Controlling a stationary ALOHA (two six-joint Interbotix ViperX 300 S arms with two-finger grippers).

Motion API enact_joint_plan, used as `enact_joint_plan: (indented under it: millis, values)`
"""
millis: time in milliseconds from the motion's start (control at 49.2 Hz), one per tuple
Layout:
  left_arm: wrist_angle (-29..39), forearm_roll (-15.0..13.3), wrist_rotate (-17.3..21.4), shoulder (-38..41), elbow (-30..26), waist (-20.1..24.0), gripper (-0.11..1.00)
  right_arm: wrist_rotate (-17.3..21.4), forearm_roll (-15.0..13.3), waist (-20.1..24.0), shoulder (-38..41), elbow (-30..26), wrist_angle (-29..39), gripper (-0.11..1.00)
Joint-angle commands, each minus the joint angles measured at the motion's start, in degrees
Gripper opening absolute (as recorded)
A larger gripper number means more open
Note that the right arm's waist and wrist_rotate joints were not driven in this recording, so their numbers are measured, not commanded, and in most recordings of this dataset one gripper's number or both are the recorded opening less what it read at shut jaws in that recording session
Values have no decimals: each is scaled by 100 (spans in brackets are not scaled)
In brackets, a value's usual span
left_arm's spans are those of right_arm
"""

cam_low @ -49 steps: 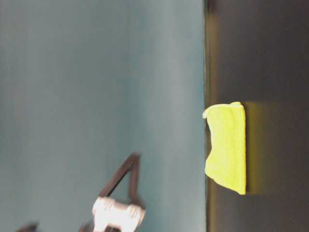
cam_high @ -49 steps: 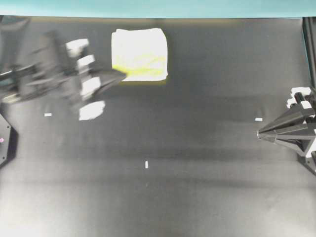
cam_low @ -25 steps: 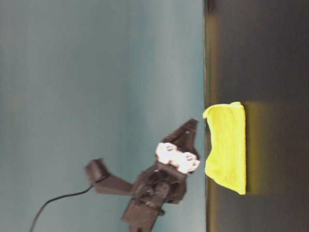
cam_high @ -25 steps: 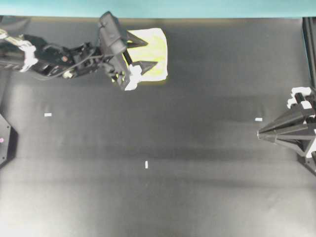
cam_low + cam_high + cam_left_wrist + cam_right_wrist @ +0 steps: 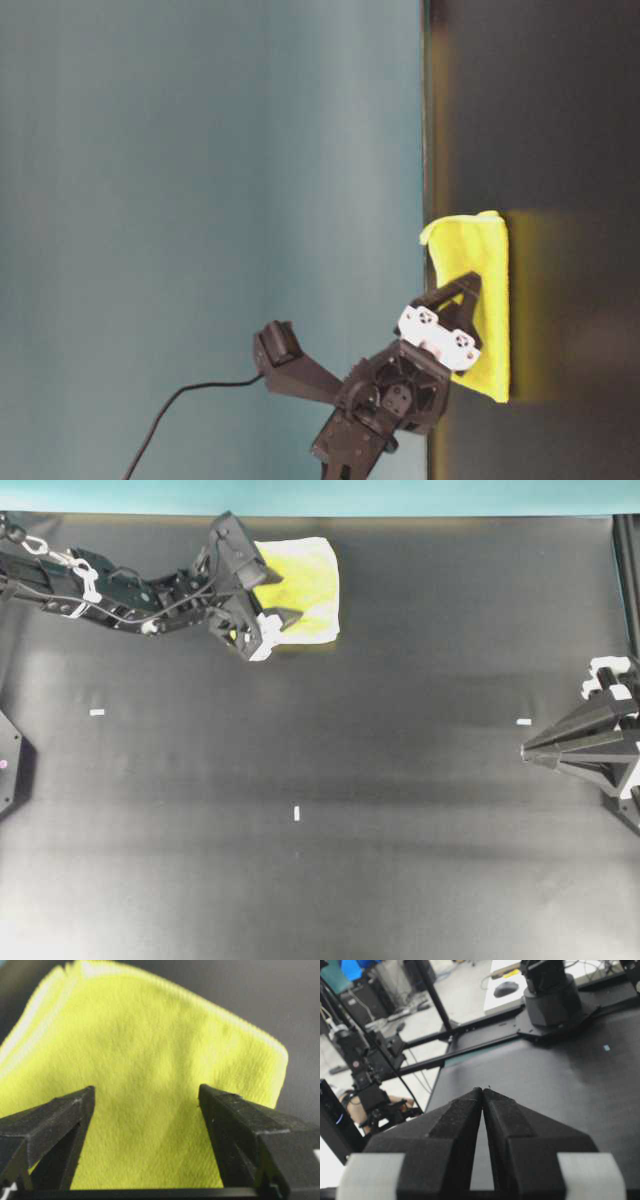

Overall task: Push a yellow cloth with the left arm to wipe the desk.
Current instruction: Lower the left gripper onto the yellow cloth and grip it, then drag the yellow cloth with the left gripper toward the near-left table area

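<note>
The yellow cloth [image 5: 312,580] lies folded on the black desk [image 5: 350,780] at the far edge, left of centre. It also shows in the table-level view [image 5: 482,260] and fills the left wrist view [image 5: 150,1055]. The left arm reaches in from the far left. My left gripper [image 5: 290,598] is open, its two fingers spread over the cloth's left half and down at its surface [image 5: 146,1091], with nothing between them. In the table-level view it [image 5: 460,295] sits against the cloth. My right gripper [image 5: 524,750] is shut and empty at the right edge [image 5: 483,1090].
Small white tape marks lie at the left [image 5: 97,712], the middle [image 5: 297,813] and the right [image 5: 523,721]. A teal border [image 5: 320,495] runs along the far edge just behind the cloth. A black frame [image 5: 627,580] stands at the far right.
My left arm swung from left of the cloth up to it, opened its fingers and came down onto the cloth's left half. The cloth and the right arm have not moved.
</note>
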Motion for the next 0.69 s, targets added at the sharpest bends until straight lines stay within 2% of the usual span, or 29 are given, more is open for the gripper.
enact_joint_plan:
  millis: [0,305,671]
  values:
    - [0,18,-9,-44,53,-35,82,0,9,0,35,-35,-35,22]
    - [0,18,-18,-114,448,-202,86,0,9,0,26,-26,-53,22]
    - [-26,18,-97,-369,949,-1301,86,0,9,0,26,-26,-62,22]
